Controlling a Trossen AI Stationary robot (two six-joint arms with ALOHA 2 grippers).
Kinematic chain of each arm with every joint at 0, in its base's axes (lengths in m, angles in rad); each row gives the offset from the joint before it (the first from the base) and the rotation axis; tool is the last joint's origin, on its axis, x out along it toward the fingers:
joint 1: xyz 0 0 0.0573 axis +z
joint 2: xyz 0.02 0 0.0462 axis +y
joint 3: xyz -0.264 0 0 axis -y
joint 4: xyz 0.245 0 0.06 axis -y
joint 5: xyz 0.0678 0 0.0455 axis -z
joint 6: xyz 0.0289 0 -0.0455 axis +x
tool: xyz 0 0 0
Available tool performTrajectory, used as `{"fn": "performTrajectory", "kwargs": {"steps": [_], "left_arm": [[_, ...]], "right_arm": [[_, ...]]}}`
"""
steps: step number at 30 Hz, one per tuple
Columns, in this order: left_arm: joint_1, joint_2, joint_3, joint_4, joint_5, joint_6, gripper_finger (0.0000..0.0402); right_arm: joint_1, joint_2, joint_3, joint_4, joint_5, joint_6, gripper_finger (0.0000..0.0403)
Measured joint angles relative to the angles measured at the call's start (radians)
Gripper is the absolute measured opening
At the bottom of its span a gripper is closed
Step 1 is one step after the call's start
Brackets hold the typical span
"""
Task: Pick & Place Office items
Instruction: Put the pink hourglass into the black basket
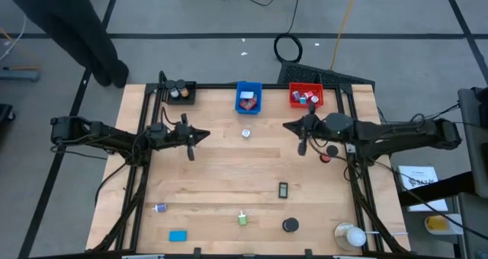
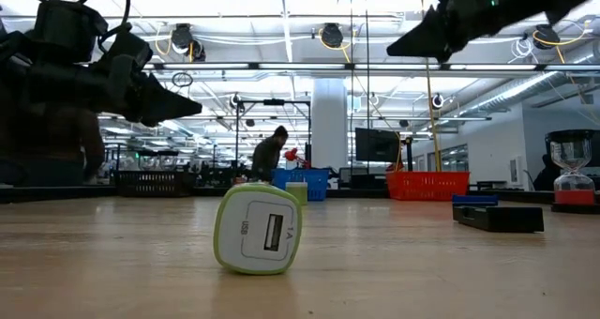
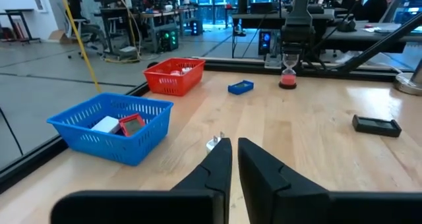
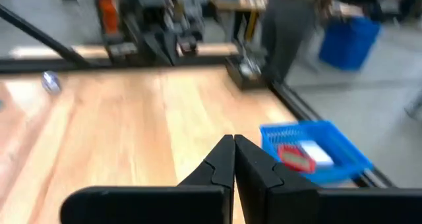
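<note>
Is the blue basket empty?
No, the blue basket has a white piece and a red piece lying inside it.

Items mid-table, bins behind.

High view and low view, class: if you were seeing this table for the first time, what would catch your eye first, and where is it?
Three small bins line the table's far edge: a black bin toward the left, a blue bin in the middle, a red bin toward the right. The left gripper and right gripper point at each other across the middle, empty. In the low view, a green-edged white charger dominates.
</note>
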Motion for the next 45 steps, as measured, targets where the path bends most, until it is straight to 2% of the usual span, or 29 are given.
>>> {"fn": "performTrajectory", "kwargs": {"steps": [4, 7, 13, 20, 30, 39, 45], "left_arm": [[0.0, 0.0, 0.0, 0.001, 0.0, -0.001, 0.0037], [0.0, 0.0, 0.0, 0.001, -0.001, -0.002, 0.0037], [0.0, 0.0, 0.0, 0.002, -0.001, -0.002, 0.0037], [-0.002, 0.001, 0.034, -0.005, 0.004, -0.037, 0.0037], [-0.066, 0.012, 0.041, -0.037, 0.009, 0.005, 0.0037], [-0.071, 0.012, 0.041, -0.036, -0.002, 0.008, 0.0037], [-0.071, 0.012, 0.041, -0.036, -0.002, 0.019, 0.0037]], "right_arm": [[0.066, 0.024, 0.128, -0.259, 0.095, 0.081, 0.0], [0.1, 0.046, 0.189, -0.433, 0.103, 0.159, 0.0], [0.124, 0.062, 0.218, -0.591, 0.104, 0.247, 0.0], [0.122, 0.057, 0.218, -0.599, 0.102, 0.245, 0.0], [0.122, 0.057, 0.158, -0.465, 0.097, 0.239, 0.0], [0.122, 0.057, 0.152, -0.499, 0.099, 0.254, 0.0015], [0.124, 0.058, 0.2, -0.642, 0.1, 0.317, 0.0008]]}}
